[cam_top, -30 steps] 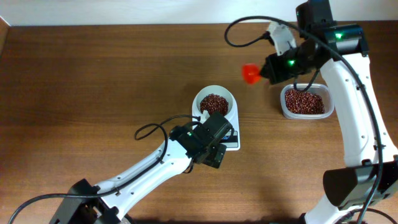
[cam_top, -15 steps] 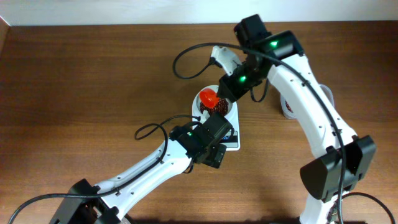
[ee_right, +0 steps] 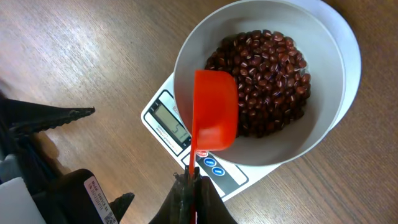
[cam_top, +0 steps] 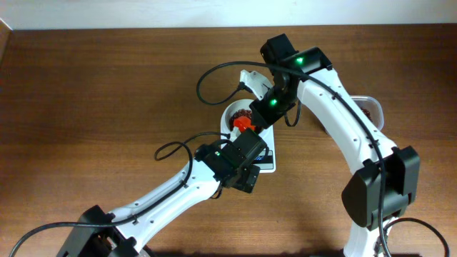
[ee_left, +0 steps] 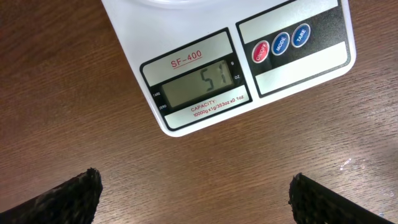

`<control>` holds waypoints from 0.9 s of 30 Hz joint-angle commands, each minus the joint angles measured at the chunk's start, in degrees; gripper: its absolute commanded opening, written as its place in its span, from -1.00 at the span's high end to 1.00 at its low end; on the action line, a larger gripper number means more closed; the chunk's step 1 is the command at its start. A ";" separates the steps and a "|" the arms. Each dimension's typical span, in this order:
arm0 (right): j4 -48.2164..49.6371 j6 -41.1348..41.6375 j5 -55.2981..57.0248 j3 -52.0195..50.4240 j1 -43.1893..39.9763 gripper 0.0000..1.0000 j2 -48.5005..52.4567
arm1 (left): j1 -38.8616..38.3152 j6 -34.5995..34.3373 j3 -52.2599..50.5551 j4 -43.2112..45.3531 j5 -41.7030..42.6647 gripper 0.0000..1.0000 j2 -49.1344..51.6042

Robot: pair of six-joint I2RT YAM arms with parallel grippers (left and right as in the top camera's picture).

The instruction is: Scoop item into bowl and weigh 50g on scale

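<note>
Beans [ee_right: 267,74]: light, loose, spill easily; move by scoop [ee_right: 214,118] only. Right hand [ee_right: 194,186] grips the scoop handle at 7 o'clock of bowl [ee_right: 186,59]; left hand [ee_left: 196,199] spread wide, empty.

The left arm [cam_top: 171,194] was built of smooth white tubular shells joined by blocky black joint housings, and a small green light [cam_top: 216,153] glowed on its black wrist block. A thin black cable [cam_top: 171,144] hung in a loose loop beside that wrist. The right arm [cam_top: 343,125] had the same white shells and black joints, with two green lights [cam_top: 298,60] and a longer black cable [cam_top: 207,73] arching off it. The left gripper's fingers [ee_left: 68,194] were black with rough, saw-toothed edges. The right gripper's fingers [ee_right: 186,202] were dark and tapered. A white sticker with red and black print [ee_right: 102,193] sat on a black housing.
</note>
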 commanded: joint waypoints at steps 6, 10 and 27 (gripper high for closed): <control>3.19 -0.63 0.22 -0.35 0.00 0.92 0.59 | 0.17 -0.13 -0.39 -0.04 -0.61 -0.98 0.28; 2.86 -0.68 0.26 0.07 0.00 0.92 0.52 | 0.17 -0.13 -0.39 -0.04 -0.61 -0.97 0.28; 6.88 -4.04 5.35 -1.84 0.00 0.92 0.59 | 0.17 -0.13 -0.39 -0.04 -0.61 -0.98 0.28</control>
